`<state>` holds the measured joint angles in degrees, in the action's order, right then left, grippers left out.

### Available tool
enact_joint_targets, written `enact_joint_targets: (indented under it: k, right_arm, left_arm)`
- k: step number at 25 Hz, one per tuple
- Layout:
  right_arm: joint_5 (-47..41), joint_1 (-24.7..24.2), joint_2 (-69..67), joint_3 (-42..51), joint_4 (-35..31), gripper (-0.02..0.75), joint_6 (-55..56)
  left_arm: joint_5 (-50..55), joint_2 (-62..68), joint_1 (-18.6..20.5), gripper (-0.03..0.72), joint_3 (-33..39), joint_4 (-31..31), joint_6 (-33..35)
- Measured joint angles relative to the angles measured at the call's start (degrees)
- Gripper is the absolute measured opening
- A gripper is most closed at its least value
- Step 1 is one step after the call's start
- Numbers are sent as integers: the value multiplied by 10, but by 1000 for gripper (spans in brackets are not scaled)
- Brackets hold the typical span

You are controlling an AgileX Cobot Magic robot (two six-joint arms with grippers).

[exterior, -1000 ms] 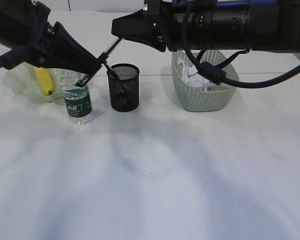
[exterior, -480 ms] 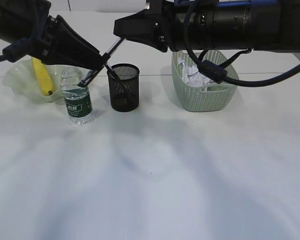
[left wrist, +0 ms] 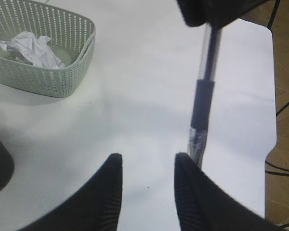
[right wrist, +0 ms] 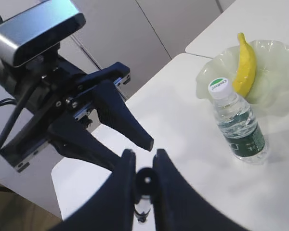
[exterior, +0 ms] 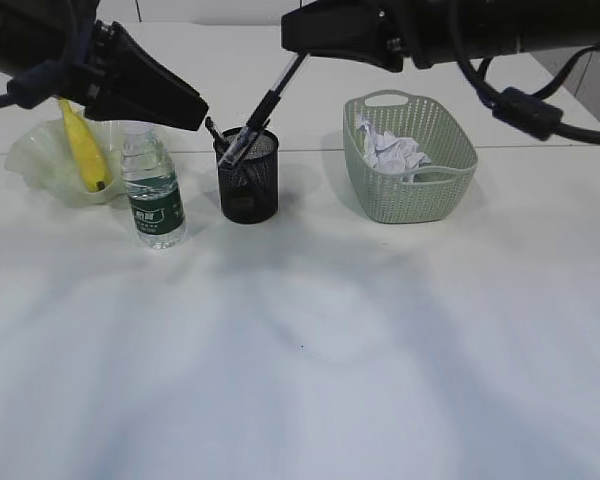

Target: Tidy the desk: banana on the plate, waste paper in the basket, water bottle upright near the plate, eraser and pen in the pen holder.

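Note:
My right gripper [exterior: 315, 45] [right wrist: 143, 155] is shut on the upper end of a clear-and-black pen [exterior: 265, 108] [left wrist: 202, 98]. The pen slants down-left, and its lower end is in mid-air, clear of the black mesh pen holder [exterior: 248, 195]. My left gripper [exterior: 196, 112] [left wrist: 147, 158] is open and empty, just left of the pen. The banana [exterior: 83, 150] [right wrist: 244, 65] lies in the ruffled green plate [exterior: 30, 160] [right wrist: 274, 77]. The water bottle [exterior: 154, 195] [right wrist: 238, 125] stands upright beside the plate. The waste paper [exterior: 392, 152] [left wrist: 31, 47] lies in the sage-green basket [exterior: 410, 200] [left wrist: 53, 79]. The eraser does not show.
The white desk [exterior: 300, 350] stretches in front of the row of objects. A short dark stick [exterior: 212, 128] pokes out of the pen holder's left rim. Both arms hang above the back of the desk.
The left gripper has let go of the pen and stayed almost in place. The right gripper has carried the pen to the right and turned it steeper.

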<state>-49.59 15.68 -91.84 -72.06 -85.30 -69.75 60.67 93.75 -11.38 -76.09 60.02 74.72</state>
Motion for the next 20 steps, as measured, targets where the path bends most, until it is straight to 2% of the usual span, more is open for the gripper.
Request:
enact_joint_targets:
  k: [7, 12, 15, 20]
  right_arm:
    - [-54, -52, 47, 0, 27, 48, 32]
    - [-57, -59, 103, 46, 24, 48, 36]
    - [-55, -59, 146, 99, -10, 48, 16]
    - [-38, -59, 178, 142, -114, 48, -32]
  left_arm:
    - [24, -21, 0, 268, 0, -40, -64]
    - [52, -48, 0, 268, 8, -58, -74]
    - [59, -67, 0, 267, 35, -58, -75]
    - [48, -103, 0, 265, 113, -36, -76]
